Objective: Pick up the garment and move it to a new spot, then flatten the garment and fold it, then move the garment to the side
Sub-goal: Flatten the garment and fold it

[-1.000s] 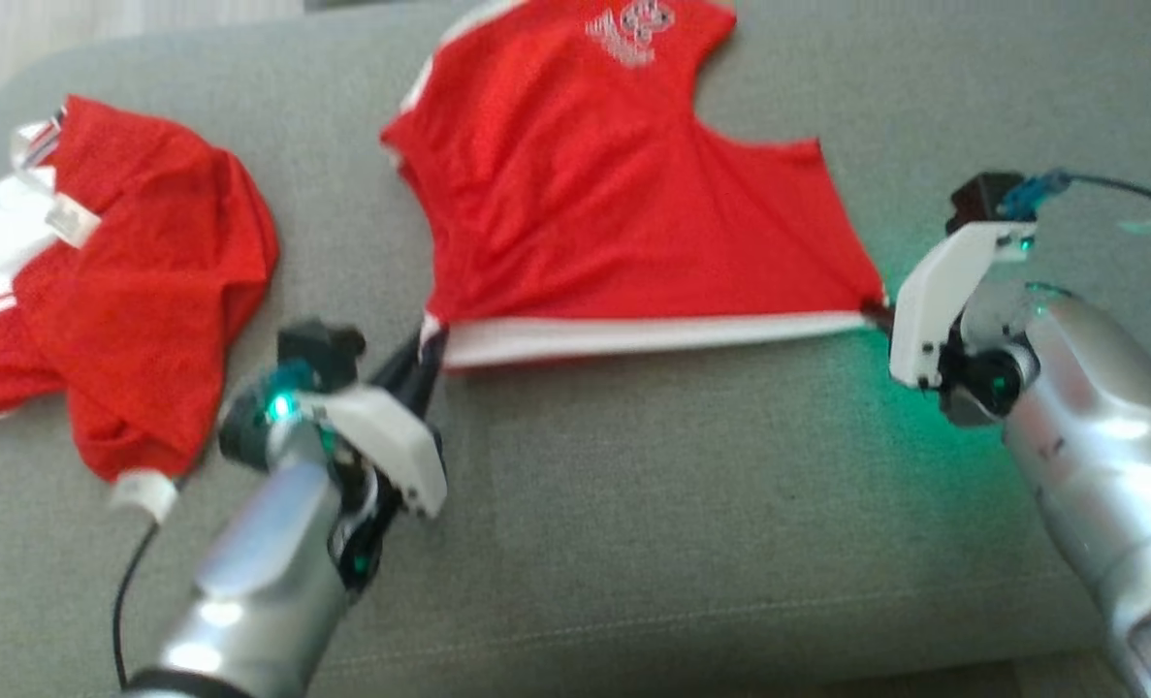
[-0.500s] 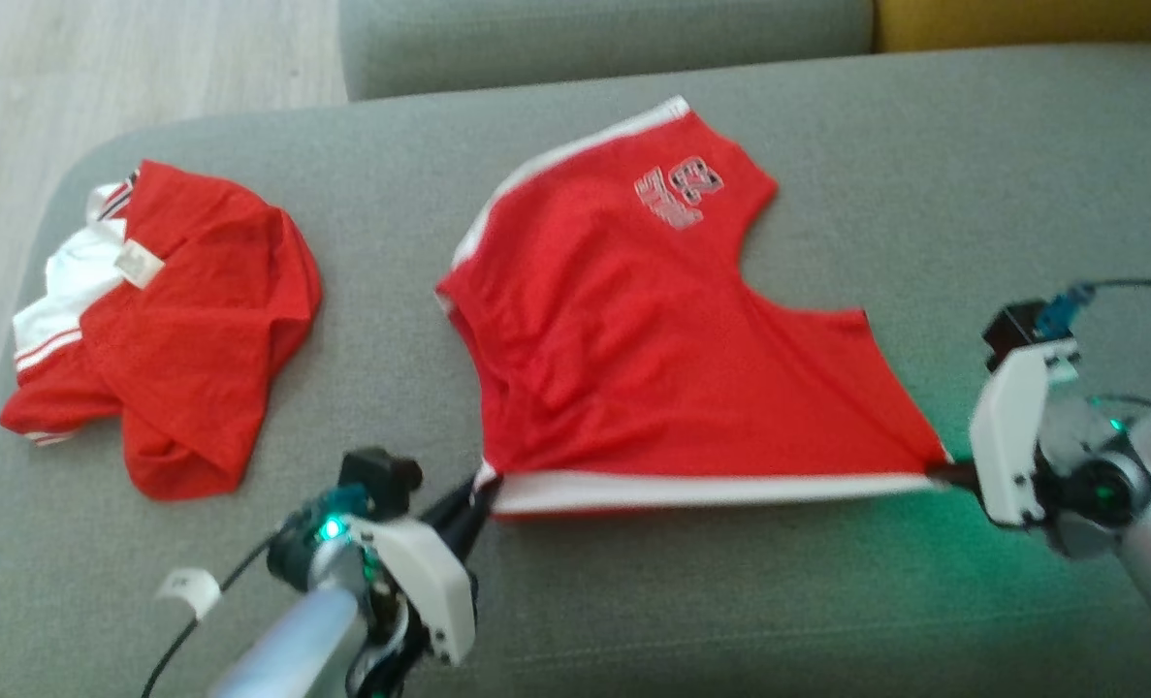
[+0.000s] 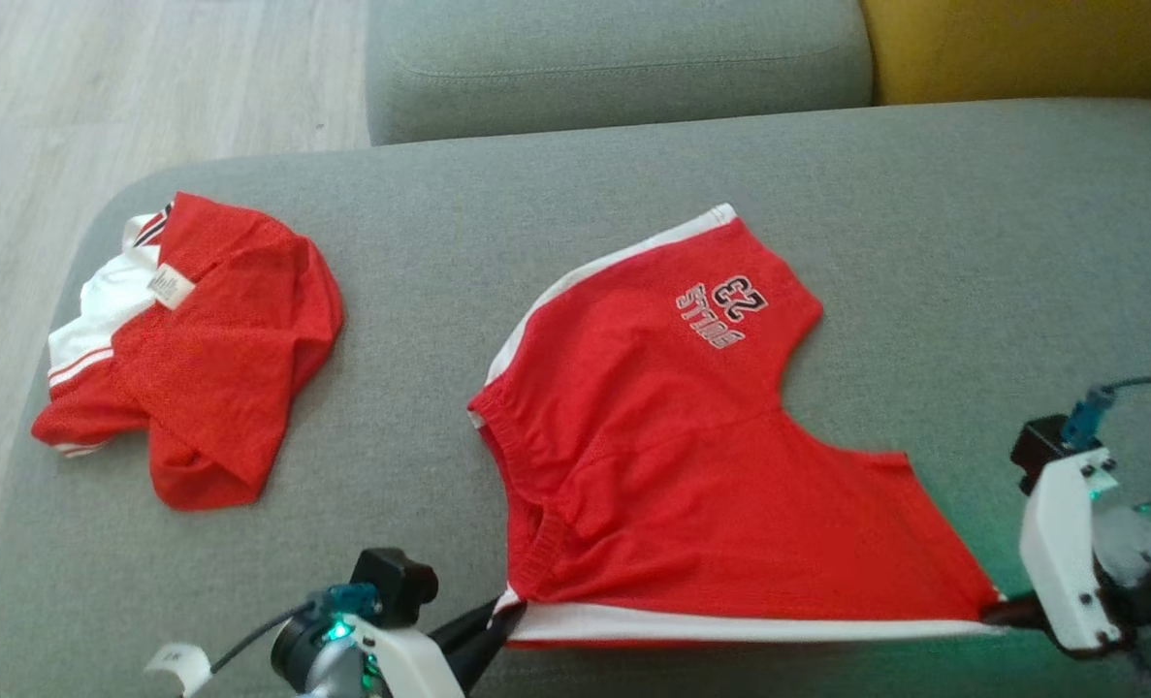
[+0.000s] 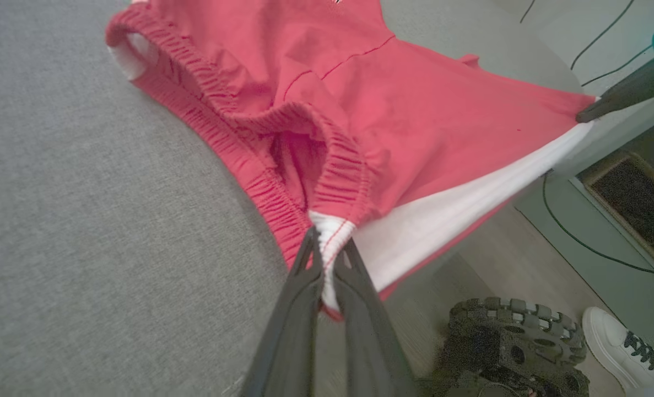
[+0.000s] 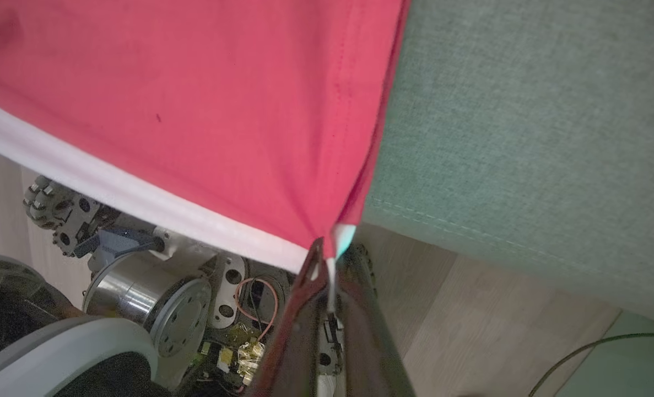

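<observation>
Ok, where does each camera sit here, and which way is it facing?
Head view: on the head, facing down at sofa and red shorts; left pincer, right pincer at bottom.
Left wrist view: along the left pincer, shut on the waistband corner.
Right wrist view: along the right pincer, gripping a hem corner; robot's base below.
Shared: the shorts.

Probably a living room: grey sofa, yellow cushion, pale wood floor.
</observation>
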### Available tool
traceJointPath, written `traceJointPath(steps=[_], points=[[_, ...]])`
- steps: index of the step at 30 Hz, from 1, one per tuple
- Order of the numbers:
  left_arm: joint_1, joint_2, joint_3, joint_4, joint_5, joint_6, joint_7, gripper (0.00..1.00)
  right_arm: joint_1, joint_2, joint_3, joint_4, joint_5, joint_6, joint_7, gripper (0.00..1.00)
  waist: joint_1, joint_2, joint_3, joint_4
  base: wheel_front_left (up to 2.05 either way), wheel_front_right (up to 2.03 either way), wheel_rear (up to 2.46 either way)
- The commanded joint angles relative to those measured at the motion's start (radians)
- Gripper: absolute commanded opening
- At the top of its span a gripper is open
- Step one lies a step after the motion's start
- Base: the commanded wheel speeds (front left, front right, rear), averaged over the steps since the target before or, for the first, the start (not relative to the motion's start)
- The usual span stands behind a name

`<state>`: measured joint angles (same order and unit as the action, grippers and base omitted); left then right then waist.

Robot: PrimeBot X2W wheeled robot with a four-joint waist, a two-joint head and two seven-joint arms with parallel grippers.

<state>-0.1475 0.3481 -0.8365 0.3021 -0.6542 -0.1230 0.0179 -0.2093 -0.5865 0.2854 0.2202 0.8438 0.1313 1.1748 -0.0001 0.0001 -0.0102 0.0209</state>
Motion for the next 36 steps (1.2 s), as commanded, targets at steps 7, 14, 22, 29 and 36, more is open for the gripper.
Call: traceJointPath(steps=[7,14,22,29,36], points=[[-0.050,0.069,0.063,-0.140,-0.027,0.036,0.039,0.00,0.013,0.064,-0.207,-0.208,-0.112,-0.001,0.098,0.00,0.0001,-0.0001,0.034,0.025,0.00,0.00,0.00],[-0.145,0.053,0.116,-0.183,-0.057,0.042,0.047,0.00,-0.118,0.199,-0.313,-0.272,-0.221,-0.001,0.152,0.00,0.0001,-0.0001,0.098,0.070,0.00,0.00,0.00],[-0.269,0.016,0.140,-0.159,-0.072,0.027,0.049,0.00,-0.334,0.288,-0.357,-0.208,-0.320,-0.001,0.138,0.00,0.0001,-0.0001,0.186,0.116,0.00,0.00,0.00],[-0.400,-0.046,0.137,-0.072,-0.093,0.008,0.040,0.00,-0.538,0.343,-0.350,-0.055,-0.438,-0.001,0.050,0.00,0.0001,-0.0001,0.290,0.161,0.00,0.00,0.00],[-0.510,-0.110,0.100,0.030,-0.091,-0.003,-0.004,0.00,-0.687,0.358,-0.340,0.108,-0.515,-0.001,-0.073,0.00,0.0001,-0.0001,0.382,0.200,0.00,0.00,0.00]])
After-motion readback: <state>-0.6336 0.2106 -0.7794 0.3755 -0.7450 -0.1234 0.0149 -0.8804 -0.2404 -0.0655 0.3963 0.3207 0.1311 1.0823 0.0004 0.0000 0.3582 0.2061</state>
